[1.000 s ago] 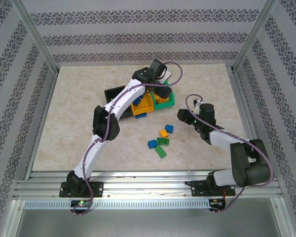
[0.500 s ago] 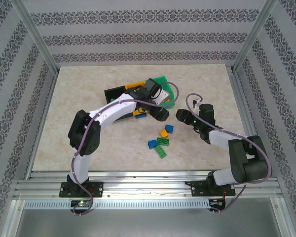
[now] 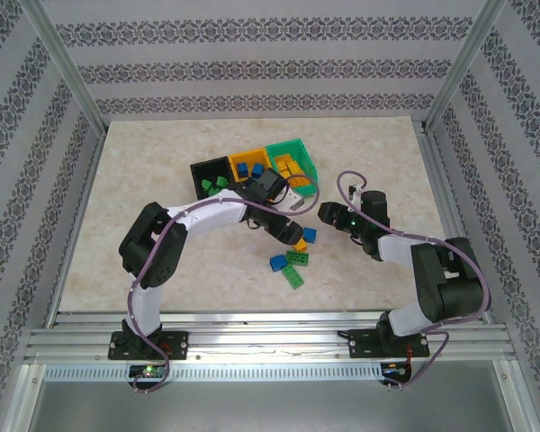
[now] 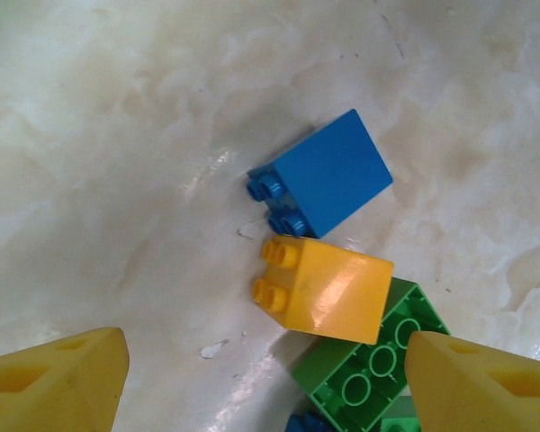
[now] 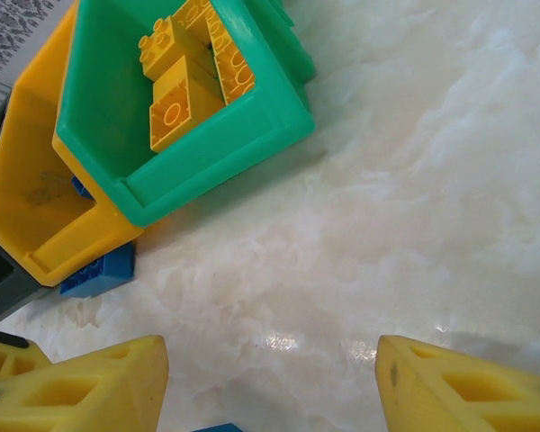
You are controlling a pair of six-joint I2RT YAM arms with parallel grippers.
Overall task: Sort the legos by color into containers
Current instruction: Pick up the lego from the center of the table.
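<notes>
While left end effector (image 4: 265,337) hangs spread over yellow lego (image 4: 328,290) | right end effector (image 5: 270,360) spread, low

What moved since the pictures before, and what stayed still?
The left gripper came back from over the bins and now hangs open above the loose bricks, holding nothing. The bins' green end seems to have swung farther away. The right gripper and the loose bricks hardly moved.
</notes>
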